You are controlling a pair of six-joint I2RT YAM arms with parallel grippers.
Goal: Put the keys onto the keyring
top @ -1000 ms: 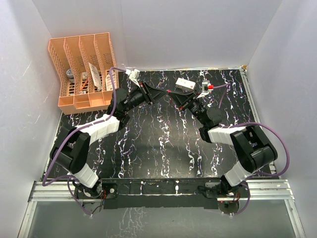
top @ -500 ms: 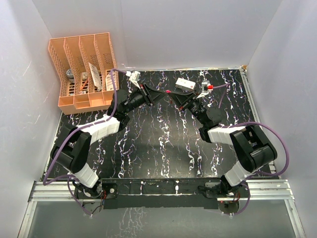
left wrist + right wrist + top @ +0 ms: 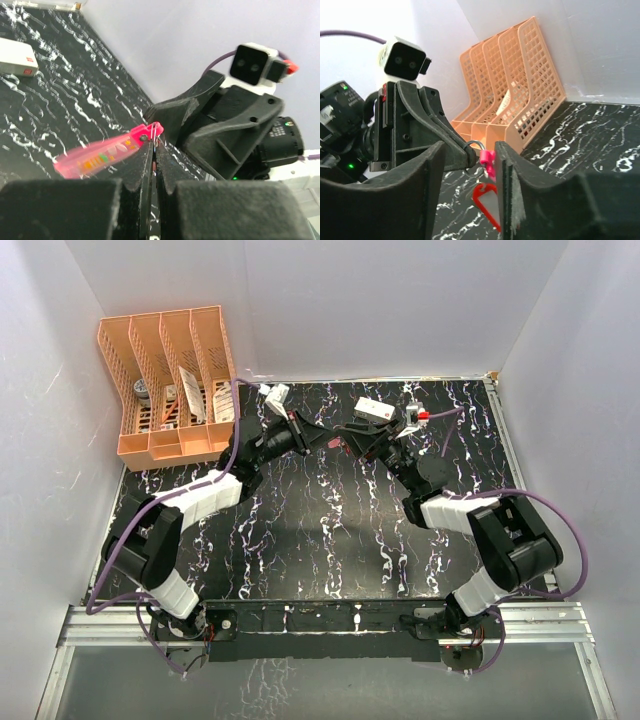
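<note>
Threading step judged in hand. Keyring (image 3: 476, 146) is clenched by left tool (image 3: 152, 150) over worktop (image 3: 330, 530) toward 12 o'clock. Right tool (image 3: 469, 152) is released, flanking it. Red key (image 3: 487, 200) is seen at ring's 6 o'clock; careful regrasp needed next.

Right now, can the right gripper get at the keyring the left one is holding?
Probably yes. The left gripper is shut on the keyring, holding it up in the air, and the ring hangs between the open fingers of the right gripper. Nothing stands between them.
</note>
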